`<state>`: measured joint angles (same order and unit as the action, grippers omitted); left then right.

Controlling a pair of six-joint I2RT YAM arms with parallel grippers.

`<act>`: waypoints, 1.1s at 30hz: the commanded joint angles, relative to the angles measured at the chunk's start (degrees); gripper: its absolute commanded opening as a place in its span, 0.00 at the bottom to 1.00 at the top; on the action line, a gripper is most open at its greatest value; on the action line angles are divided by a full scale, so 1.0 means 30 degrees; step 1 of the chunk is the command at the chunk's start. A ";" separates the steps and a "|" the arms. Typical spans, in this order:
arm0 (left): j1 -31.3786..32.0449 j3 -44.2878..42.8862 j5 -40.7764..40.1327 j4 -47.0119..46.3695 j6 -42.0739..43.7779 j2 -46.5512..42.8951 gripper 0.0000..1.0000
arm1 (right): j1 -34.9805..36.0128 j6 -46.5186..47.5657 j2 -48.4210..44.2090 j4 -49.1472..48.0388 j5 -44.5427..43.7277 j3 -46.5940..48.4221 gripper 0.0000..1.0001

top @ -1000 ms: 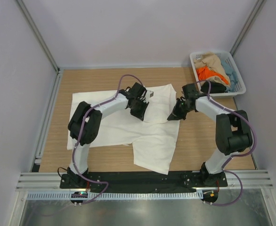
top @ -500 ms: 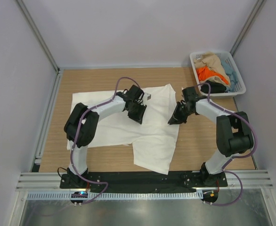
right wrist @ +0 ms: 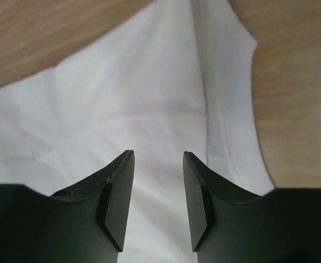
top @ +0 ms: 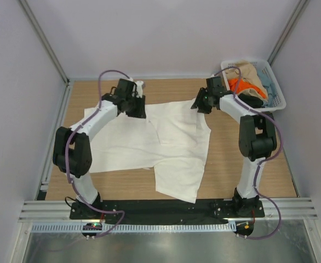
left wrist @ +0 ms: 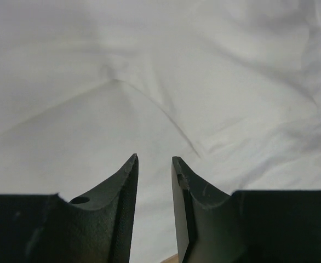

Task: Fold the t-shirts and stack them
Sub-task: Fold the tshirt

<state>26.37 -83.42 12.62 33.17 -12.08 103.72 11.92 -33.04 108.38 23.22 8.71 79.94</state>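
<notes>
A white t-shirt [top: 171, 148] lies spread on the wooden table, one part reaching toward the near edge. My left gripper [top: 137, 108] hovers over its back left part, open, with only cloth [left wrist: 149, 66] beneath the fingers [left wrist: 129, 175]. My right gripper [top: 200, 103] is at the shirt's back right corner, also open and holding nothing; the shirt [right wrist: 122, 104] and its edge show below it. More t-shirts sit bunched in the basket: tan [top: 248, 70], orange [top: 240, 85], pale blue [top: 265, 81] and black [top: 251, 101].
The white lattice basket [top: 278, 93] stands at the back right corner, close to my right arm. Bare wood [top: 231, 153] runs along the right of the shirt. Metal frame rails edge the table at left and back.
Both grippers moved from the shirt's middle toward the back of the table, and both jaws opened, letting go of the shirt.
</notes>
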 commanded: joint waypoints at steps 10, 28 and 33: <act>-0.8231 -0.1870 0.0977 -0.2735 -0.1392 0.2660 0.26 | -0.0195 0.0729 0.7496 -0.1326 -0.2522 0.8948 0.48; -1.1924 -0.1814 0.2444 -0.5753 -0.6021 0.5708 0.21 | -0.0459 0.2428 0.8989 -0.1121 -0.3403 1.0030 0.45; -1.2772 -0.1842 0.2588 -0.5783 -0.7600 0.6585 0.19 | -0.0459 0.2284 0.9927 -0.1323 -0.3167 1.0764 0.28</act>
<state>-10.35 -88.07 18.70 18.37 -30.70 121.73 10.74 -26.85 136.42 20.38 -0.19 110.02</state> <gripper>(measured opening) 0.197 0.364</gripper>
